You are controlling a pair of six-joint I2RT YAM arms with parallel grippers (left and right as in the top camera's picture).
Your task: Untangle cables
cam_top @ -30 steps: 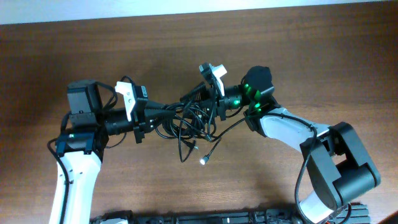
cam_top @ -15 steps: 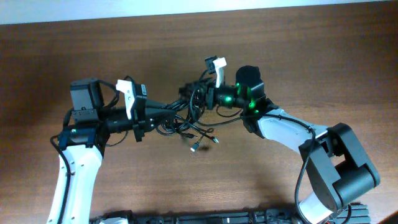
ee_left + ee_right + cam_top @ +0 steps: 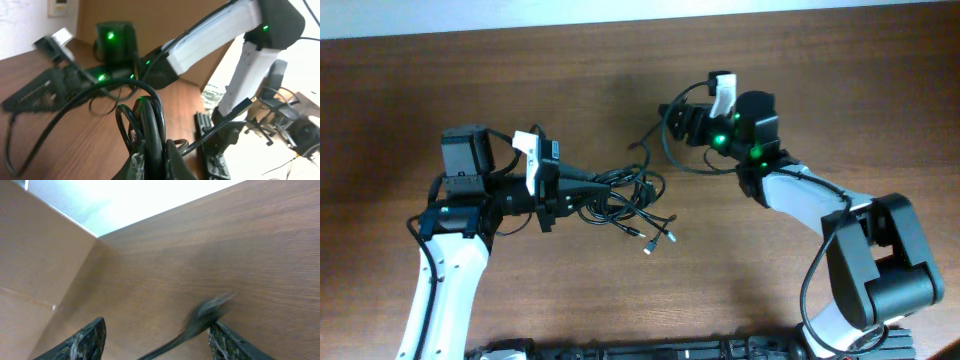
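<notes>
L: my left gripper (image 3: 563,190) pinched shut on clump of thin black cables (image 3: 620,195) trailing to its 3 o'clock, anchoring it | R: my right gripper (image 3: 682,122) at clump's 2 o'clock, jaws wide, gripping nothing; black cable loop (image 3: 668,150) just beside is my own wrist camera's, not a freed cable

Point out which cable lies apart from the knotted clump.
The single cord looped beside the right gripper. It is my own wrist camera's cable; all the cables to untangle are bunched in the clump clamped by the left gripper.
</notes>
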